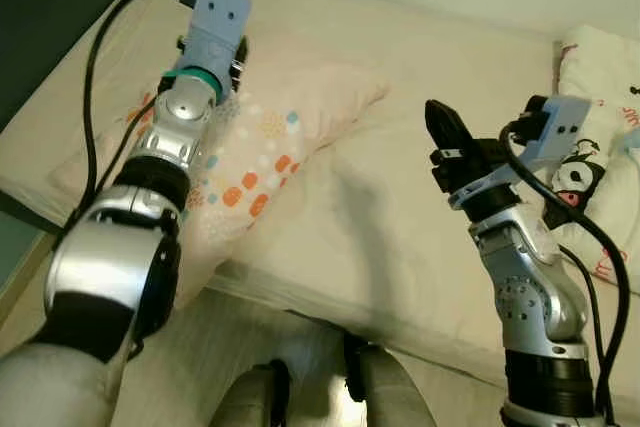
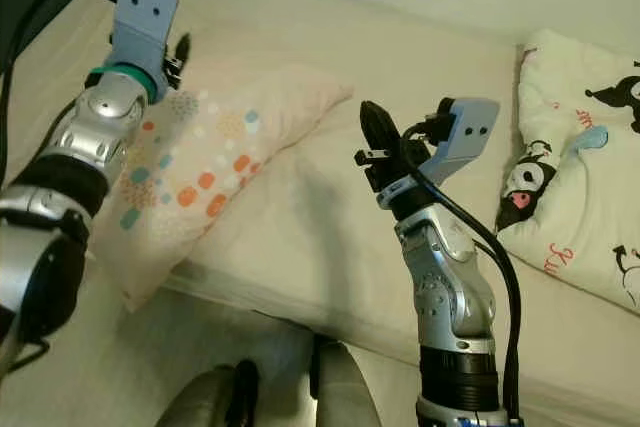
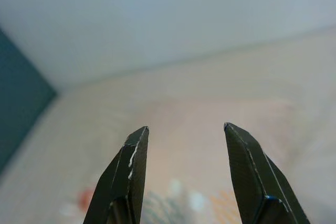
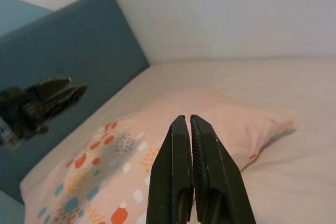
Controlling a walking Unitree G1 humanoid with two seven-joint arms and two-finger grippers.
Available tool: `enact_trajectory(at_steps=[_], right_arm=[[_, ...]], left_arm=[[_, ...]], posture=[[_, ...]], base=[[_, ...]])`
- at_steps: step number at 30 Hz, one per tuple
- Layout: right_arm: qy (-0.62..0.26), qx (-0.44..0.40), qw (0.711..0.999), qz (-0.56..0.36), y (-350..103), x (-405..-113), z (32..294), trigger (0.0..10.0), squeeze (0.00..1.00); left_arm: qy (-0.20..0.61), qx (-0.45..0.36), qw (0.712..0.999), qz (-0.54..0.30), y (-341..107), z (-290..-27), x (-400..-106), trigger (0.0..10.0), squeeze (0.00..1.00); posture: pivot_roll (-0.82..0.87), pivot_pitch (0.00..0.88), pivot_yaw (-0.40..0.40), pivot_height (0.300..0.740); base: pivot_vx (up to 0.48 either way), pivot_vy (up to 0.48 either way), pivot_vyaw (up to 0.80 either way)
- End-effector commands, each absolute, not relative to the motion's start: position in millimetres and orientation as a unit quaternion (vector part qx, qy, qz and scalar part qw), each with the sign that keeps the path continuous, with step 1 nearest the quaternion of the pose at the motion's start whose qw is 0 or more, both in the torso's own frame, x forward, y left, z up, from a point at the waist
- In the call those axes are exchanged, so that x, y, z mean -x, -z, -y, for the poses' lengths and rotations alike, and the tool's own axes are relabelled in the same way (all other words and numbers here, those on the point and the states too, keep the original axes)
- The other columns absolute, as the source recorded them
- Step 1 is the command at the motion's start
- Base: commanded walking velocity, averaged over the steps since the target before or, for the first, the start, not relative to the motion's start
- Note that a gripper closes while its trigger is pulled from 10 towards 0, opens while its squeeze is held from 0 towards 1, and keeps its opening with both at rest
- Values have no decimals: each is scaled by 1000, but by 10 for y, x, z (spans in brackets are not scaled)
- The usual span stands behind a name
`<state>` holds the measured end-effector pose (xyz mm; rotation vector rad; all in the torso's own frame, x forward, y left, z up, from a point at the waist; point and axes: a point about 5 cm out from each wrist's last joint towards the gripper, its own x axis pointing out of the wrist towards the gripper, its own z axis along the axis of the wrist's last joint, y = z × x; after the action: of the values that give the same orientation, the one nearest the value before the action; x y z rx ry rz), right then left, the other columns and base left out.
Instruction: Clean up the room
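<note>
Your arms are hovering over the bed, and neither claw is holding anything.

Your left gripper [image 3: 184,135] is hanging above the dotted pillow [image 1: 270,147] with its fingers spread wide around nothing, while your right gripper [image 4: 190,124] is floating over the bare sheet with its fingers pressed together, also empty. The pillow is lying askew near the headboard [image 4: 68,45], one end drooping over the mattress [image 1: 400,247] edge toward you. If you are reaching for it, you are risking a pinch of loose cover only, so it may be sagging or sliding off the bed. The cartoon-print blanket [image 2: 590,167] is lying bunched to your right, well apart from both claws.
</note>
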<state>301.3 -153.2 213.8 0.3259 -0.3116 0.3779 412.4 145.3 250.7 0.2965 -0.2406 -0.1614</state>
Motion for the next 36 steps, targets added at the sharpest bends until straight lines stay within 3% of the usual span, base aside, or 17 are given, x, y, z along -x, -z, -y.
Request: enact_trajectory(at_steps=[1,5,15,36], right_arm=[[-187,-157,959,144,-2077,-2997,1495,10000,0],[-200,-142,960,133,-2029,-2990,1366,10000,0],[-180,-122,967,131,-1950,-3005,1314,10000,0],[-166,-128,968,136,-1931,-3090,1246,10000,0]], left_arm=[[110,-123,979,124,-2501,-1466,-4041,10000,0],[167,-66,976,120,-2330,-1445,-3592,10000,0],[114,-45,986,111,-2067,-1523,-3326,10000,0],[85,-45,991,95,-2109,-1436,-3194,10000,0]], posture=[[-71,212,45,740],[-64,201,33,740],[-64,165,16,740],[-56,135,15,740]], base=[[0,0,0],[0,0,0],[0,0,0],[0,0,0]])
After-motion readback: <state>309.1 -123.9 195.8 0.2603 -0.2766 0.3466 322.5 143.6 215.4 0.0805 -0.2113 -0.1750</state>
